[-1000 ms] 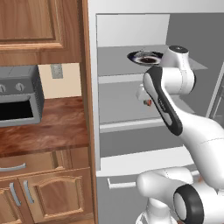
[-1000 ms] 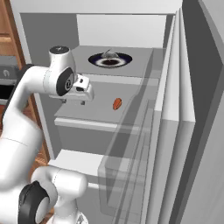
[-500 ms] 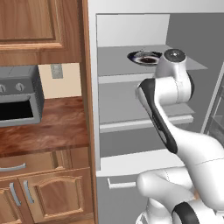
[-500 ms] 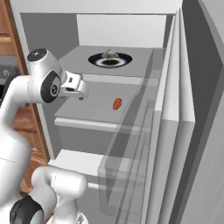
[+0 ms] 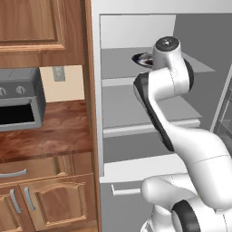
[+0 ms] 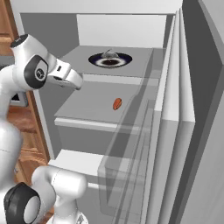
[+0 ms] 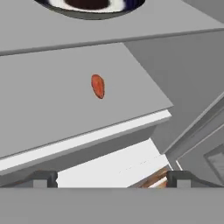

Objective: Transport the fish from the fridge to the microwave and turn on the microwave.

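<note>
The fridge [image 6: 100, 30] stands open with plain grey shelves. On its upper shelf a dark-rimmed bowl [image 6: 109, 60] holds the fish [image 6: 108, 53], a small pale grey lump. In the left base view my arm hides part of the bowl [image 5: 141, 58]. My gripper [image 6: 78, 83] hovers left of and in front of the middle shelf, below the bowl. In the hand view my gripper [image 7: 111, 179] is open with nothing between its tips, and the bowl's rim [image 7: 87, 8] sits at the top edge. The microwave is out of view.
A small orange-red item [image 6: 117, 103] lies on the middle shelf [image 6: 87, 109], also in the hand view [image 7: 98, 85]. The fridge door [image 6: 175, 131] stands open at the right. Left of the fridge are wooden cupboards [image 5: 41, 22], a wooden counter [image 5: 45, 136] and a small grey knobbed oven [image 5: 18, 102].
My arm has swung left and the hand has drawn back from the shelf, slightly upward. The gripper stays open. Bowl, fish and orange item have not moved.
</note>
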### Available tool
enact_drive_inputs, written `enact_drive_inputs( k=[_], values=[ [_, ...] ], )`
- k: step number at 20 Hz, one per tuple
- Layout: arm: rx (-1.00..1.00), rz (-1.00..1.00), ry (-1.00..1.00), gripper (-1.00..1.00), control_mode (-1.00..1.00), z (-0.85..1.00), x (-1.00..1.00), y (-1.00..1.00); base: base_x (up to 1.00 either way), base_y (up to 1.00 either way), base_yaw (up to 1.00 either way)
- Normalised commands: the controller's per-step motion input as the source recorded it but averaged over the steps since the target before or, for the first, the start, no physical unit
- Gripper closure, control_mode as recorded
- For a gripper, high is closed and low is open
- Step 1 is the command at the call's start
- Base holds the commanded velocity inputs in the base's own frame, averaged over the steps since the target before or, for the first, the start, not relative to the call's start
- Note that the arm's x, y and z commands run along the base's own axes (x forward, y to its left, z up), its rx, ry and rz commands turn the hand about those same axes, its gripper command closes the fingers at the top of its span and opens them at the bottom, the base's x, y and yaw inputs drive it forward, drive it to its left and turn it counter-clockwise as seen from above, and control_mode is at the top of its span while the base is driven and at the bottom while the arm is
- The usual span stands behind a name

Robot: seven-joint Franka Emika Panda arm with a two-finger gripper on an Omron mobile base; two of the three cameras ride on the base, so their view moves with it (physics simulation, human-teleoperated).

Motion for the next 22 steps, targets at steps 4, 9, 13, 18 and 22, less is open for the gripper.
enact_drive_inputs(
  k=[4,9,13,18,22],
  values=[
    [-0.06,-0.14,-0.07,-1.0,-1.0,0.32,0.0,-0.11,0.0,0.0,0.0],
    [-0.18,-0.04,-0.33,-1.0,-1.0,0.13,0.0,-0.06,0.0,0.0,0.0],
    [-0.1,-0.02,-0.3,-1.0,-1.0,0.22,0.04,-0.08,0.0,0.0,0.0],
    [0.0,-0.03,-0.07,-1.0,-1.0,0.36,0.14,-0.04,0.0,0.0,0.0],
    [0.0,-0.03,0.0,-1.0,-1.0,0.44,0.22,-0.04,0.0,0.0,0.0]
  ],
)
